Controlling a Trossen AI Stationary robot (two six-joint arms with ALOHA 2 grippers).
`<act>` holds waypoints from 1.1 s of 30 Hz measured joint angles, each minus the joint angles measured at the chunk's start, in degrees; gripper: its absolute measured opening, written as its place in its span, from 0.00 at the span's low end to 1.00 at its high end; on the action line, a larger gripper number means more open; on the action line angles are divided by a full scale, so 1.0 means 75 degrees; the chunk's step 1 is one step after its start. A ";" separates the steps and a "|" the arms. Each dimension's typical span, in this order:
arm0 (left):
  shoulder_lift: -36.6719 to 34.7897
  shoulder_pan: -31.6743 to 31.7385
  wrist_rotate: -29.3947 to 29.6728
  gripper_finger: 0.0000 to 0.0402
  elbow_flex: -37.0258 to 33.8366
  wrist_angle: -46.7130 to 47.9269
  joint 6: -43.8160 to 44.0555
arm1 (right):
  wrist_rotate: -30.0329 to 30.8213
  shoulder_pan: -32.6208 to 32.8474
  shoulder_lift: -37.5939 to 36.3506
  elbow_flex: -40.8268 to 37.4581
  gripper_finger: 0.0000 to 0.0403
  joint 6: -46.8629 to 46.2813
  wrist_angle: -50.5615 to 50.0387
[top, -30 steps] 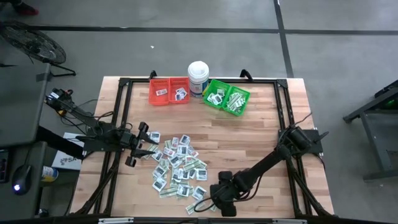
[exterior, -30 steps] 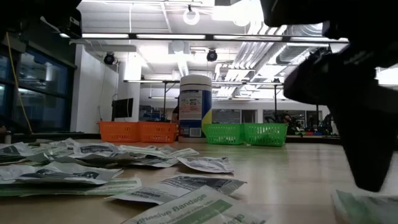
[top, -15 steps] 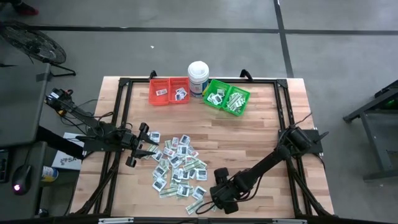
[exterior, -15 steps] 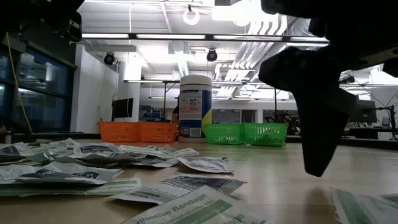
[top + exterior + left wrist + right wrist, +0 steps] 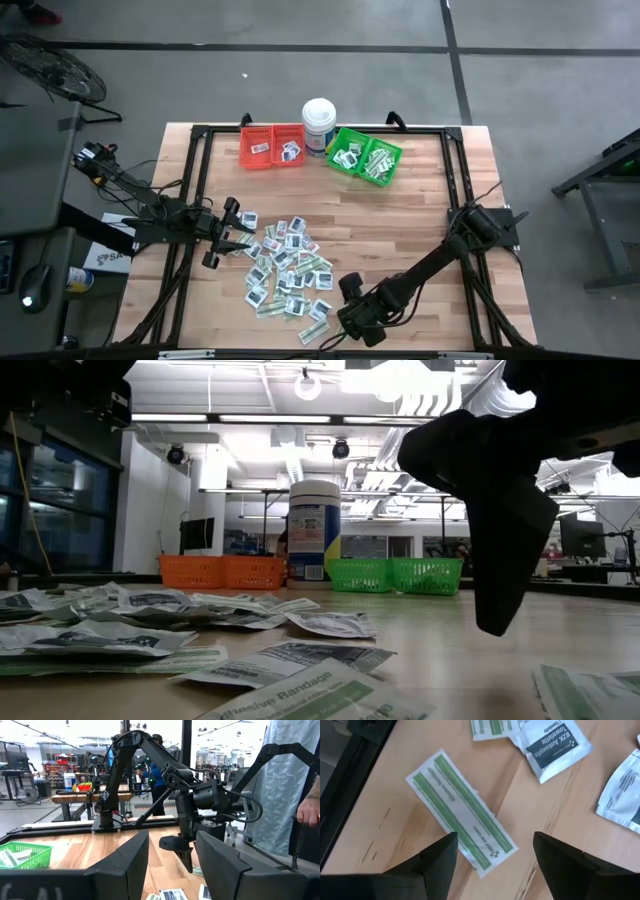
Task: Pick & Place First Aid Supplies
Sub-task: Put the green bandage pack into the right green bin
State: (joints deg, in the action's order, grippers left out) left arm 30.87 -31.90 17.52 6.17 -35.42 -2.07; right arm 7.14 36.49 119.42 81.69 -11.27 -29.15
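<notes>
— Right gripper (image 5: 351, 309) hangs low at the table's near edge with its jaws spread wide and nothing between them. What is it after?

— A long green-and-white bandage strip (image 5: 461, 824) lying flat and alone on the wood, just under those open fingers (image 5: 436, 860). The step in hand looks like the approach to a pick, not yet the grasp.

— And the next move?

— Probably a straight descent so the fingers straddle the strip across its narrow width, then a close. The packet is thin and flat, so the tips would need to meet the tabletop or they may slide over it.

— Where are the other supplies?

— The scattered pile of packets (image 5: 288, 268) sits just beyond, mid-table, with a white towelette packet (image 5: 557, 745) near the strip. The left gripper (image 5: 236, 232) waits at the pile's left edge, jaws parted, empty.

— Where does the strip go?

— Likely the green bin (image 5: 393, 168) at the far edge, which already holds similar strips; the red bin (image 5: 247, 152) holds square packets, and the white tub (image 5: 319, 124) stands between them.
</notes>
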 joint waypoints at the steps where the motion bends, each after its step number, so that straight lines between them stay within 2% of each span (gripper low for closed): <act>1: 0.0000 0.0000 0.0002 0.40 0.0000 0.0000 -0.0001 | -0.0029 0.0000 0.0021 0.0000 0.63 0.0000 -0.0001; 11: 0.0000 0.0000 0.0137 0.40 0.0000 0.0002 0.0037 | -0.0340 0.0035 0.0367 0.0026 0.60 -0.0216 0.0127; 23: 0.0000 0.0000 0.0146 0.40 0.0003 0.0117 0.0163 | -0.0365 0.0029 0.0558 0.0028 0.30 -0.1277 0.0056; 33: 0.0000 -0.0001 0.0148 0.40 0.0003 0.0114 0.0311 | -0.0175 0.0023 0.0582 0.0132 0.12 -0.2160 0.0012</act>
State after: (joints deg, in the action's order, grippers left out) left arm 30.87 -31.91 18.63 6.20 -34.57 0.27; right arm 5.83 36.67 123.79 82.68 -27.47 -29.06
